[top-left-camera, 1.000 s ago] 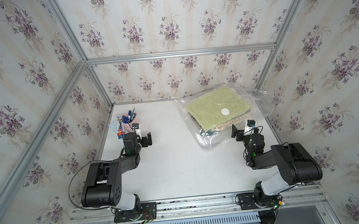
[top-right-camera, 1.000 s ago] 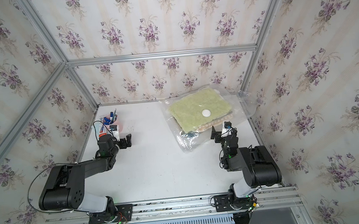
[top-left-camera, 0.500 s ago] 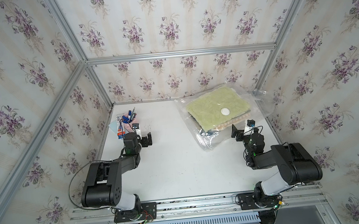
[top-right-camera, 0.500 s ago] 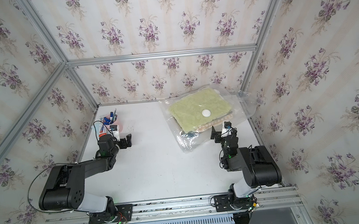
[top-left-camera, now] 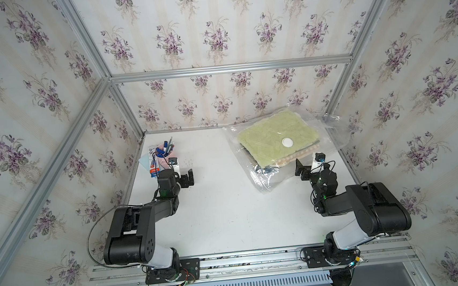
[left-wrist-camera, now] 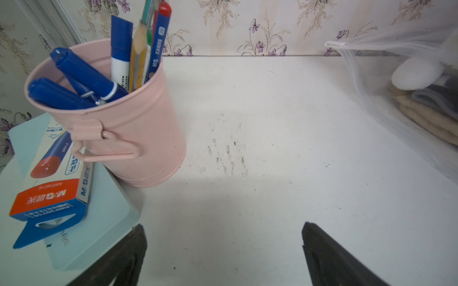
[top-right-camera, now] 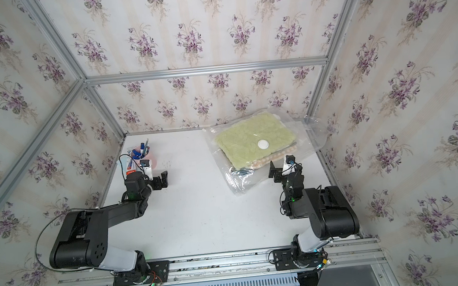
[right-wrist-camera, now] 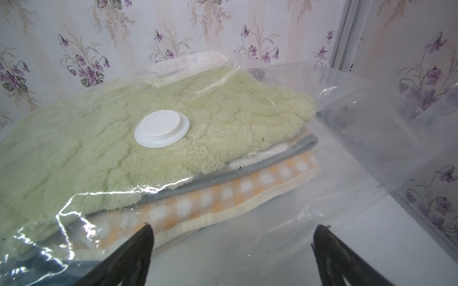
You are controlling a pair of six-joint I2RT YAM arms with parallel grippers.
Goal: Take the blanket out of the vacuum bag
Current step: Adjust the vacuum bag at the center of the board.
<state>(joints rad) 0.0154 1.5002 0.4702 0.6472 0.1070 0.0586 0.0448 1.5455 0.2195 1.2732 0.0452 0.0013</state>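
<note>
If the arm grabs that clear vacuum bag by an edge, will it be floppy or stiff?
Probably floppy: the vacuum bag lies slack and crinkled beyond the blanket. It is likely slippery, judging by its glossy glare. The blanket's thick folds may make it sag when lifted.

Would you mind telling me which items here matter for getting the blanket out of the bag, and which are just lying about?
For the job: vacuum bag; green blanket inside it; white valve; right gripper, open; left gripper, open.

Lying about: pink bucket; pens; marker box; pale blue pad.
</note>
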